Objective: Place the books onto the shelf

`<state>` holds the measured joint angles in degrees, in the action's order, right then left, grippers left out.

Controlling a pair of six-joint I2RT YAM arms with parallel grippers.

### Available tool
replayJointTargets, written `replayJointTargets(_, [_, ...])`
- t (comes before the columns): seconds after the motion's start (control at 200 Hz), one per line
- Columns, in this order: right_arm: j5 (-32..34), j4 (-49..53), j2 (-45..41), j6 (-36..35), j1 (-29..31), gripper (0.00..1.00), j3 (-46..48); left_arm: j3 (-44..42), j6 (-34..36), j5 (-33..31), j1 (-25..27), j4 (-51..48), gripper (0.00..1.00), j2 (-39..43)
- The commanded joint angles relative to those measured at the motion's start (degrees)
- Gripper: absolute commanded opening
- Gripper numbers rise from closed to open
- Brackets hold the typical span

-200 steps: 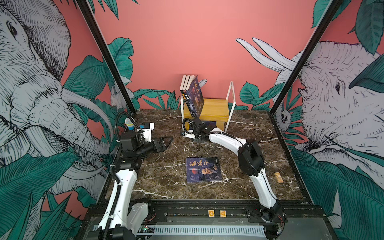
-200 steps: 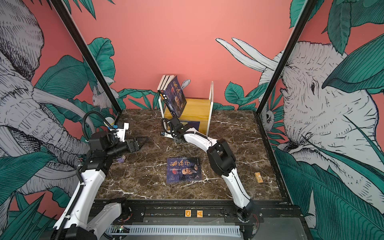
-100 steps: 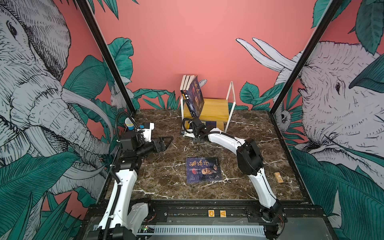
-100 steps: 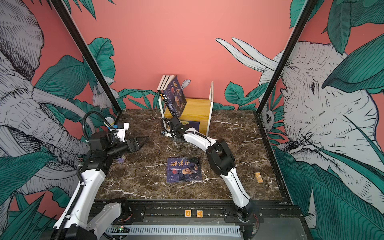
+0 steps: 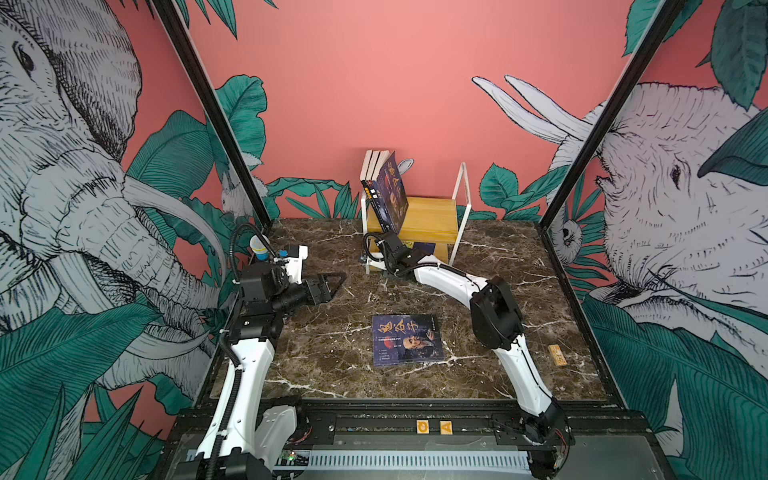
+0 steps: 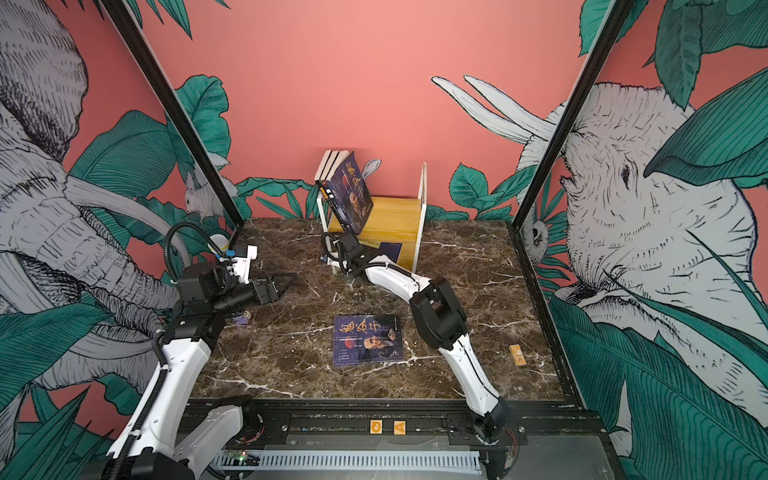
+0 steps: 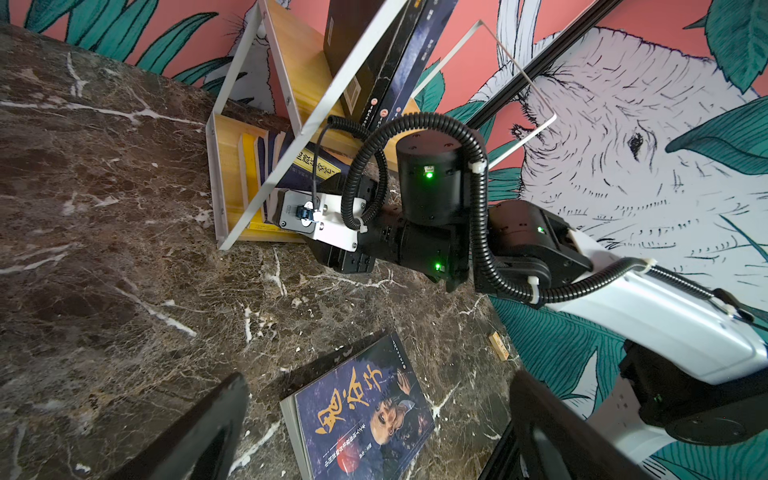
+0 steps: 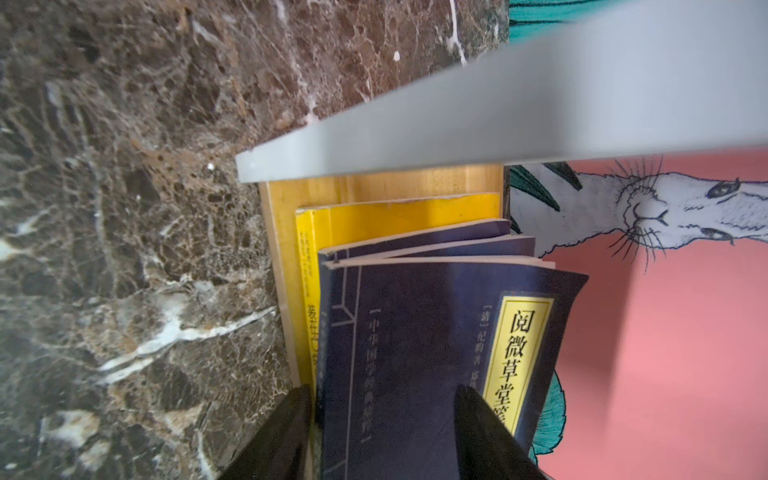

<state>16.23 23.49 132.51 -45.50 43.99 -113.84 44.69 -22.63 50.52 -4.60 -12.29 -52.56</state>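
A: Books (image 5: 384, 189): three on the shelf (image 5: 430, 216), top board, left end, tilted against the white frame. More lie on the lower board.
B: State of the right claw (image 8: 382, 390)?
A: It reaches into the lower tier. Jaws partly apart. One finger (image 8: 484, 432) is over the cover of the navy book (image 8: 415, 345) with the yellow label. The other is down beside the board edge and the yellow book (image 8: 395, 210). So it straddles the stack. Squeezing or just around it, can't tell.
B: Stack order?
A: The yellow book is lowest on the board, navy ones on top, the labelled one uppermost.
B: Top views?
A: Its fingers are hidden beneath its own wrist in both top views, only the wrist shows.
B: And the left claw (image 5: 334, 280)?
A: Spread wide, holding nothing. It hangs above the table (image 5: 324, 353) on the left, well apart from the shelf.
B: Any on the table?
A: One portrait book (image 5: 407, 338), flat, cover up, mid-table between the arms, touching neither claw. In the left wrist view it lies beyond the gap between the fingers. A tan block (image 5: 557, 355) sits near the right edge.
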Motion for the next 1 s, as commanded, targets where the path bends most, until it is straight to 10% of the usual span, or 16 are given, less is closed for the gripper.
replayJointTargets(0.0, [-3.53,4.42,-6.06,0.56,0.5,0.6,2.54,-0.65,0.83,0.83,-0.24,1.12,0.99,0.39])
replayJointTargets(0.435, [-3.67,9.54,-17.61,1.97,-4.27,0.6,19.16,-0.77,0.33,1.27,-0.4,1.53,0.99,0.33])
replayJointTargets(0.995, [3.46,5.4,-14.06,-0.58,-7.07,0.53,17.06,-0.92,0.79,0.62,-0.85,1.48,0.99,0.15])
